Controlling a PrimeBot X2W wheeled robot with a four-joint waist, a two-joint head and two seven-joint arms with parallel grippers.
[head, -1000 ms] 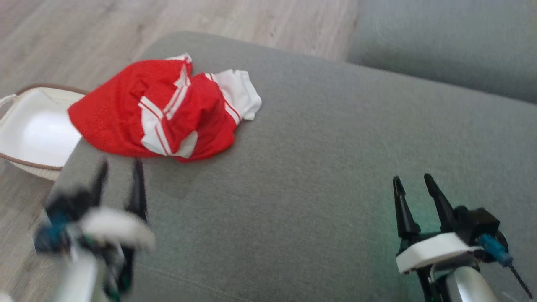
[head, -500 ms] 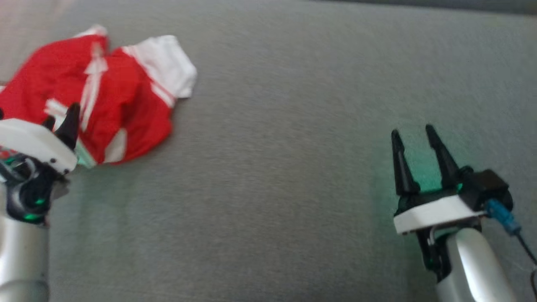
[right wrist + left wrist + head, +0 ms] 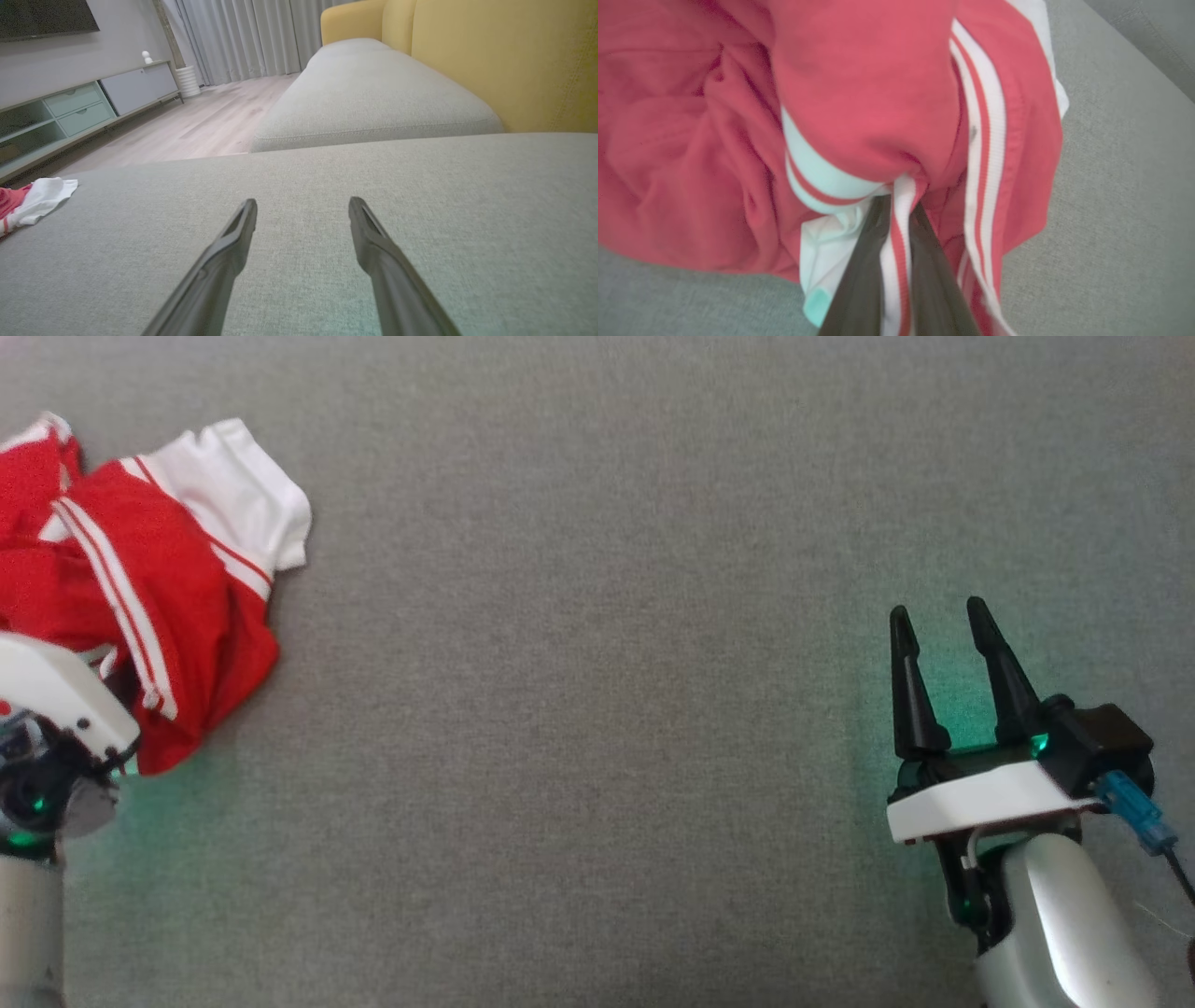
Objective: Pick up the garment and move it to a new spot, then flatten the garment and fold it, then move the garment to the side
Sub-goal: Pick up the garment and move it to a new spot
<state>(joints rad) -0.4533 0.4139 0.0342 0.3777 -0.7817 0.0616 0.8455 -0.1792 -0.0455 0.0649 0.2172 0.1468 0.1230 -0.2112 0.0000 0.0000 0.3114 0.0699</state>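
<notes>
While the red garment [image 3: 177, 607] was lying crumpled at the far left of the grey sofa cushion [image 3: 597, 709], a fold of it was pinched by the left gripper [image 3: 899, 205]. In the left wrist view the two dark fingers [image 3: 859, 270] were seen drawn almost together, with a narrow strip of white, red-striped ribbed trim clamped between them and red cloth bunched over their tips. In the head view the fingertips of that gripper were covered by the garment, and its white wrist housing [image 3: 56, 695] was seen against the near edge of the cloth. A white sleeve or hem with thin red stripes was spread out from the heap on the side away from the robot. Whether any part of the garment was lifted off the cushion could not be told.

The right gripper [image 3: 938, 609] was held well apart from the garment, at the right of the cushion. Its fingers were spread wide, nothing was held between them, and bare grey fabric was seen in the gap. In the right wrist view the garment [image 3: 42, 196] was seen as a small red and white patch at the far left edge. Beyond it a second grey cushion [image 3: 373, 88], a yellow backrest [image 3: 504, 60] and a pale wooden floor [image 3: 201, 126] were seen.
</notes>
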